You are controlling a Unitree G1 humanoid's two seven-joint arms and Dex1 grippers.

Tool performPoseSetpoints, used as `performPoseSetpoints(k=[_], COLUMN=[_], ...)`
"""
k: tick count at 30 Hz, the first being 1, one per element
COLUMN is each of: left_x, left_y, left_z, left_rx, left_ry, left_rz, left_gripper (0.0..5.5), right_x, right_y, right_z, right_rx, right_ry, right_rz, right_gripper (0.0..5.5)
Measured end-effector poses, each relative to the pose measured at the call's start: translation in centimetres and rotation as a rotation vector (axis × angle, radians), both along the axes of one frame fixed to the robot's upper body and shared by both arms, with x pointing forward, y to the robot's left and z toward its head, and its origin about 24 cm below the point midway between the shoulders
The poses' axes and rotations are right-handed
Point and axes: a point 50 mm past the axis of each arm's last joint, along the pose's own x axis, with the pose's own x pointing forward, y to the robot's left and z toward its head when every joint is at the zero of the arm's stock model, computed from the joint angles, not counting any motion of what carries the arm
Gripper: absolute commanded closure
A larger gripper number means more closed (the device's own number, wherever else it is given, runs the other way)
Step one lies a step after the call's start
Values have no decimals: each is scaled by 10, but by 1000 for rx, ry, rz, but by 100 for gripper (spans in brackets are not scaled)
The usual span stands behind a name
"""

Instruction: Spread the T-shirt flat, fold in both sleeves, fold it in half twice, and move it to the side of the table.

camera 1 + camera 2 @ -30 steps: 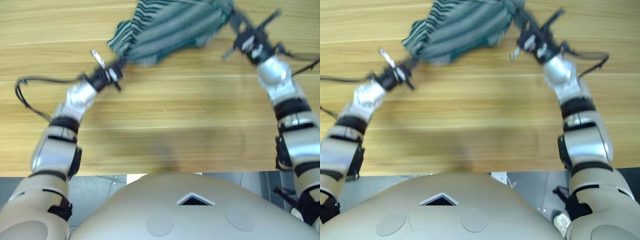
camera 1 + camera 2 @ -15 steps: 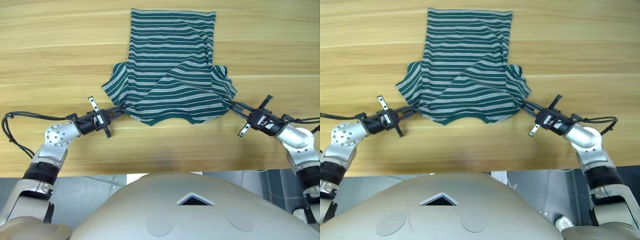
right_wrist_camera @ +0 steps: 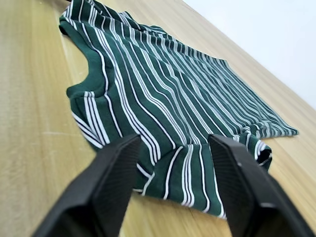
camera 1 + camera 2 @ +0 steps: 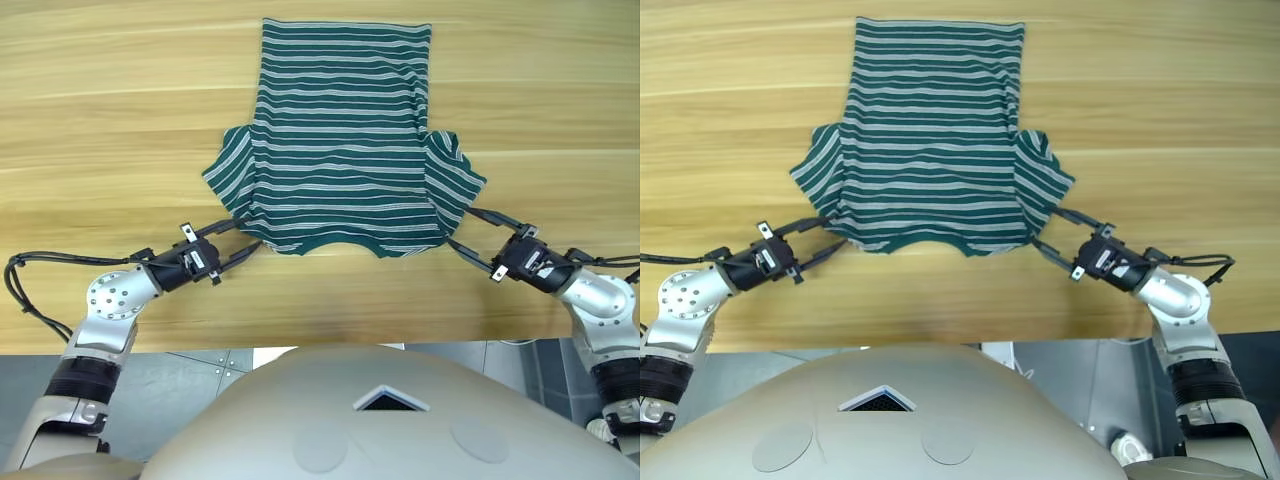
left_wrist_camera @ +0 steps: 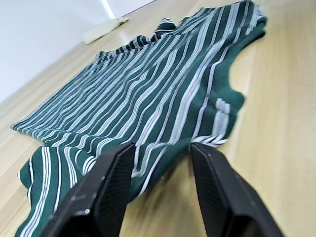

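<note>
With my left gripper (image 4: 250,233) and right gripper (image 4: 458,224) spread wide beside its near shoulders, the shirt (image 4: 345,140) lies flat on the table (image 4: 100,120), probably soft and limp, best pinched at a sleeve hem.

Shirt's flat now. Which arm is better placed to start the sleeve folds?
Right, narrowly. The right gripper sits open just beside the right sleeve, whose outer edge flares toward it. The left gripper is open too, but nearer the collar-end corner of the T-shirt than the left sleeve.
</note>
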Motion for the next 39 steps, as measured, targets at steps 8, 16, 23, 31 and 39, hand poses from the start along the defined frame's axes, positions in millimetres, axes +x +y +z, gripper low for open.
performPoseSetpoints(k=[8,16,23,31,39], left_x=[38,52,27,9,6], left_y=[-27,-50,-48,-54,-61], left_z=[43,-8,-16,-20,-21], left_rx=[-51,365,331,279,270], left_ry=[-293,-284,-226,-216,-242], left_rz=[30,-80,-177,-119,-56], left_gripper=[342,342,342,342,342], right_x=[53,66,78,96,125], right_y=[19,45,35,28,40], right_z=[21,-1,2,-15,-31], right_rx=[-35,-191,-238,-351,-404], right_ry=[-248,-231,-275,-271,-275], right_rz=[-102,8,-72,-163,-219], right_gripper=[282,282,282,282,282])
